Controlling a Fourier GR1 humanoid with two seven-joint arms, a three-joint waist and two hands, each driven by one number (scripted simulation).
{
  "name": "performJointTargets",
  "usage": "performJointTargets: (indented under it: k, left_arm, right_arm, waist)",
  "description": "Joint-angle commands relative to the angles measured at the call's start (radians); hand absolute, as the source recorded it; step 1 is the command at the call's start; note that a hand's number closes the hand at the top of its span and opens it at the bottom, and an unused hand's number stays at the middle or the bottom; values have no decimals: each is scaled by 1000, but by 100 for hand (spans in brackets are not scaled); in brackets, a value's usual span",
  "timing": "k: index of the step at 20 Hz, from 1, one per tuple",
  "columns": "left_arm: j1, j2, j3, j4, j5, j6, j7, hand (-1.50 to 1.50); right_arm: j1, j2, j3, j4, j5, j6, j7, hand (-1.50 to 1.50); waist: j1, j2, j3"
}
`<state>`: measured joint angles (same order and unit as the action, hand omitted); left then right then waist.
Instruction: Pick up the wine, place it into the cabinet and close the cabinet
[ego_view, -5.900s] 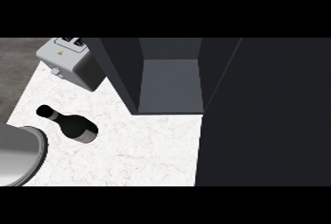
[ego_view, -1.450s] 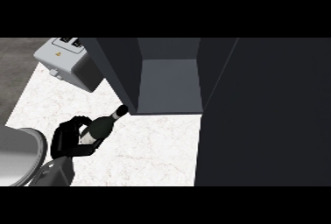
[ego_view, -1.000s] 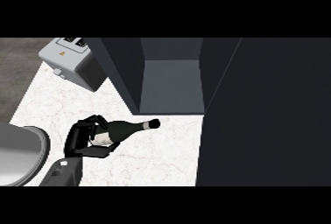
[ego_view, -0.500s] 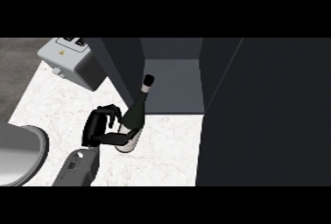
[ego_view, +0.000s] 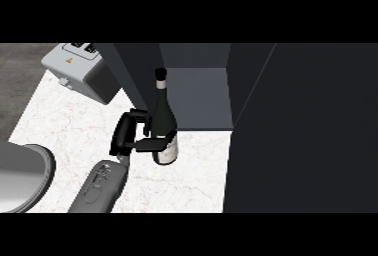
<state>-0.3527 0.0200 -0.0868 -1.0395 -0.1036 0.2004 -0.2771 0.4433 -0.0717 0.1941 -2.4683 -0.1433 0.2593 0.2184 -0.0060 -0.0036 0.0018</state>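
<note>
My left hand (ego_view: 131, 134) is curled round the lower body of the wine bottle (ego_view: 163, 125), thumb across the front of it just above the pale label, fingers wrapped behind on the left side. My grey forearm (ego_view: 100, 187) runs up to it from the lower edge of the view, slanting slightly to the right. I hold the bottle nearly upright as seen from above, its base toward me and its neck pointing away, the pale band and dark cap at the top of the neck lying over the front of the open cabinet (ego_view: 196, 97). The bottle's neck and shoulder overlap the cabinet's grey inner floor beside its dark left wall; the base and label hang over the white marbled table (ego_view: 66, 120) just in front of the cabinet's opening. Whether the base touches the table I cannot tell. The cabinet door (ego_view: 303, 130) stands open as a broad dark panel filling the right side of the view. A grey toaster (ego_view: 83, 72) sits at the far left of the table, just beside the cabinet's left wall and well apart from my hand. The rounded rim of a grey sink (ego_view: 22, 175) shows at the left edge. My right hand does not show.
</note>
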Motion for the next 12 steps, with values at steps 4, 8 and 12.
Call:
performJointTargets:
  k: [4, 8, 12]
  left_arm:
    - [-144, -19, -111, 33, 0, 119, 96, 150]
    - [-159, -18, -174, -5, 66, 153, 166, 150]
    - [-185, -17, -186, -5, 91, 207, 180, 150]
  right_arm:
    - [-13, -21, -77, -75, -155, 6, 51, -150]
    - [3, 22, 45, -90, -49, -14, 53, -150]
    - [40, -16, -39, -78, -120, 37, 7, -150]
  waist:
    - [-16, 6, -2]
    - [-22, 4, -3]
    - [-36, 5, -2]
